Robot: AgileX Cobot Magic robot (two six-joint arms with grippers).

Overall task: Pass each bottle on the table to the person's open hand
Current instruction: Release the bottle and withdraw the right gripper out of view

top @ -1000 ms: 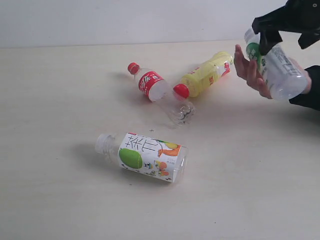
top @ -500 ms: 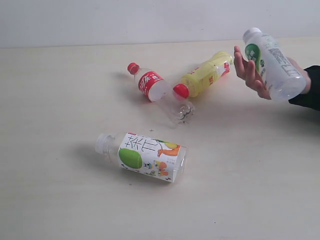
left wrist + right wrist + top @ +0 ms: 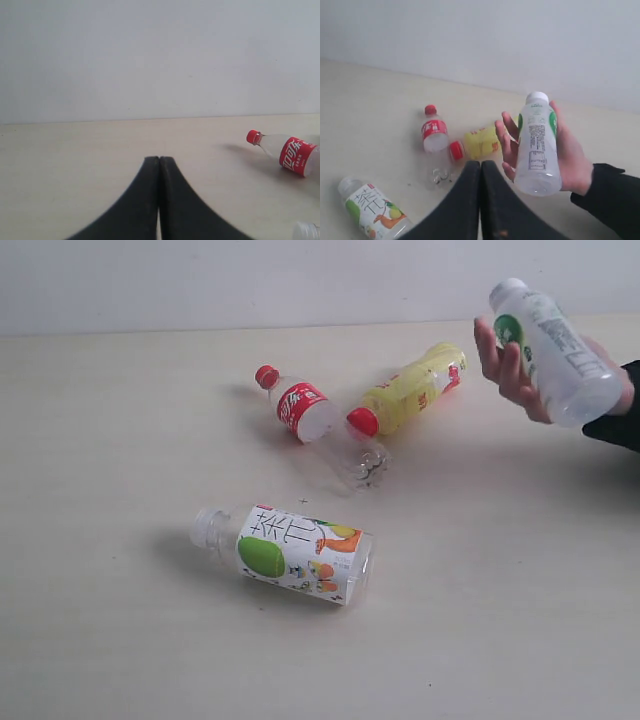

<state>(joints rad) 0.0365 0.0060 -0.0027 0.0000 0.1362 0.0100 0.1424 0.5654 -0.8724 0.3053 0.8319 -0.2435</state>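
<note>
The person's hand [image 3: 512,375] at the far right holds the white-green label bottle [image 3: 555,350], seen too as the white-green bottle [image 3: 536,145] in the hand [image 3: 572,160]. The yellow bottle [image 3: 410,390], the clear red-label bottle [image 3: 305,410] and the fruit-picture bottle [image 3: 295,552] lie on the table [image 3: 120,440]. Neither gripper shows in the exterior view. My right gripper [image 3: 480,164] is shut and empty, back from the hand. My left gripper [image 3: 159,159] is shut over bare table, the red-label bottle [image 3: 290,154] off to one side.
A pale wall [image 3: 250,280] runs behind the table's far edge. The black sleeve cuff [image 3: 618,415] enters from the right edge.
My right gripper let go of the white-green bottle and withdrew out of the exterior view. The hand now holds that bottle alone and has lifted it slightly.
</note>
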